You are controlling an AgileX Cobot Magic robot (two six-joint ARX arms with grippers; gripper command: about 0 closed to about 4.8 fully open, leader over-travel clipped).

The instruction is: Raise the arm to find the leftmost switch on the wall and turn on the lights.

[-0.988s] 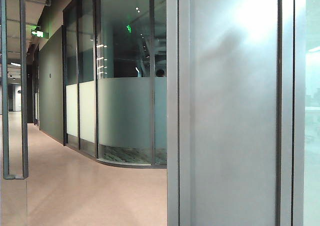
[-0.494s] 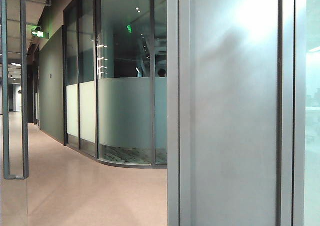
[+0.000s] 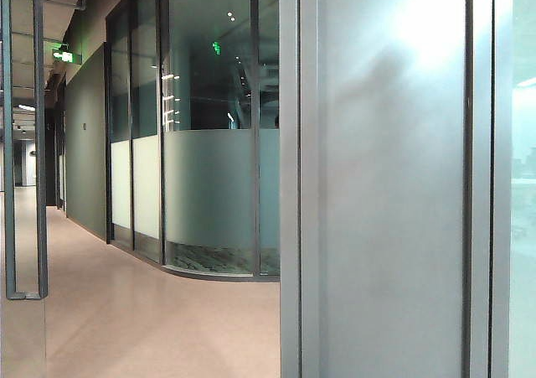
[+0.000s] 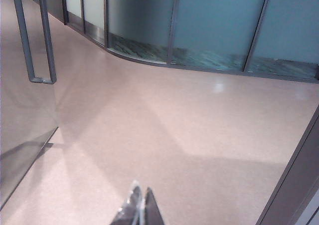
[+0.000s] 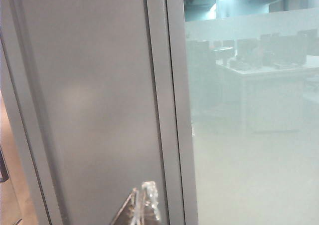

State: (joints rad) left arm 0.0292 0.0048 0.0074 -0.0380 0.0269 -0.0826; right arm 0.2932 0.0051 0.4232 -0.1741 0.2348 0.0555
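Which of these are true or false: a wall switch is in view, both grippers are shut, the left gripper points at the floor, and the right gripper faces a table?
A wall switch shows in some view: false, none is visible.
Both grippers are shut: true, the left gripper and right gripper have fingertips together.
The left gripper points at the floor: true.
The right gripper faces a table: false, it faces a grey wall panel beside frosted glass.

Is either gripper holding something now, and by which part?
Nothing is held. The left gripper is shut over the floor; the right gripper is shut before the grey panel.
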